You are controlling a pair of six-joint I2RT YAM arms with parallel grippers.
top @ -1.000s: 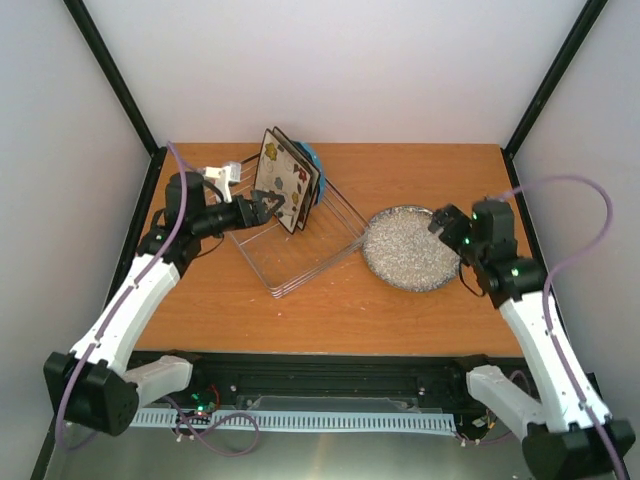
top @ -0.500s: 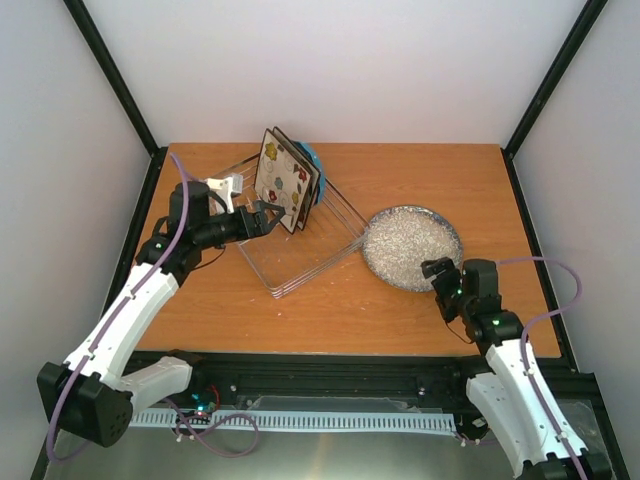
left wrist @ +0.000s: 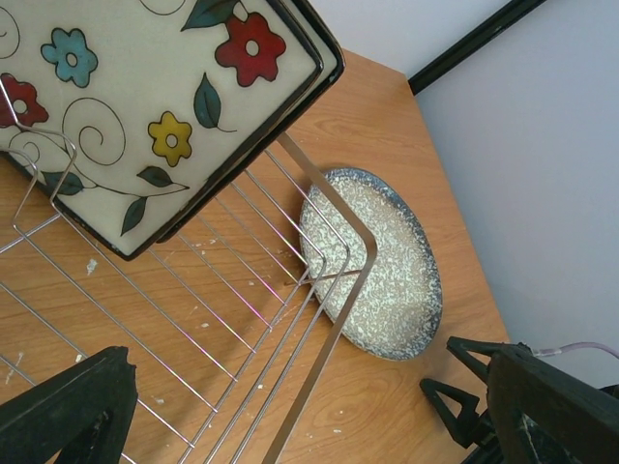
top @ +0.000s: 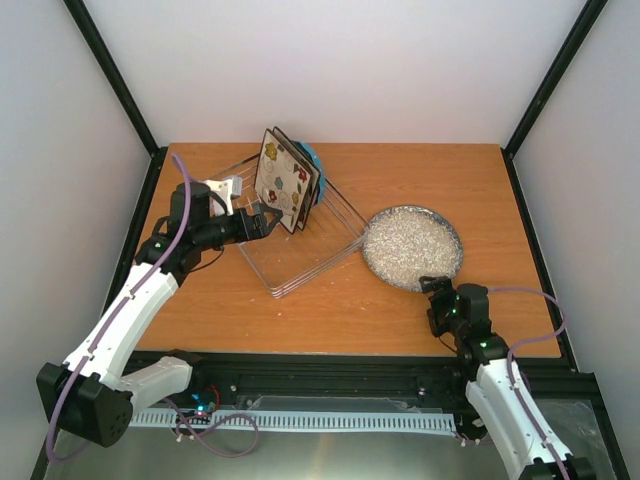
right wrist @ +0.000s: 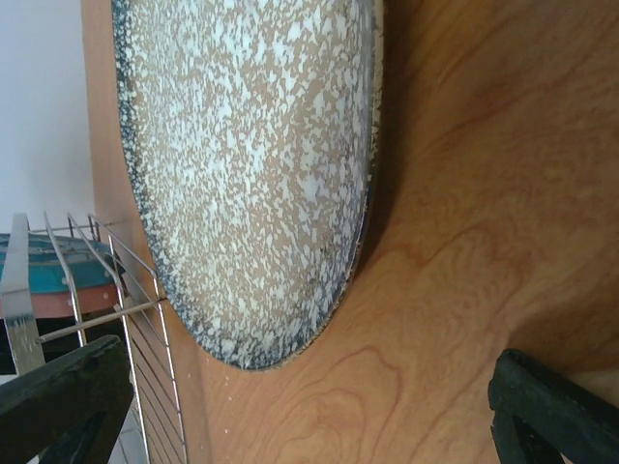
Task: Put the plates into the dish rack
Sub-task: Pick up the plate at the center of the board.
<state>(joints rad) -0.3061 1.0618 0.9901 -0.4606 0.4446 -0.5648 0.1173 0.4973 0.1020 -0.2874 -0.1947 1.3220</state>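
One dish rack (top: 300, 262) sits on the table (top: 330, 310); three plates stand on edge in it, two square flowered plates (top: 281, 180) and one blue plate (top: 318, 168) behind them; a fourth, the single grey speckled plate (top: 412, 247), lies flat on the wood outside the rack, just beside its corner; whether they touch I cannot tell. There are two grippers, and both have their jaws spread wide with nothing in them. The left gripper (top: 262, 222) hangs over the rack's wires, with the front square plate just ahead of its jaws and the grey plate farther ahead beyond the rim; the right gripper (top: 438, 300) points at the grey plate, which lies ahead of its jaws and apart from them.
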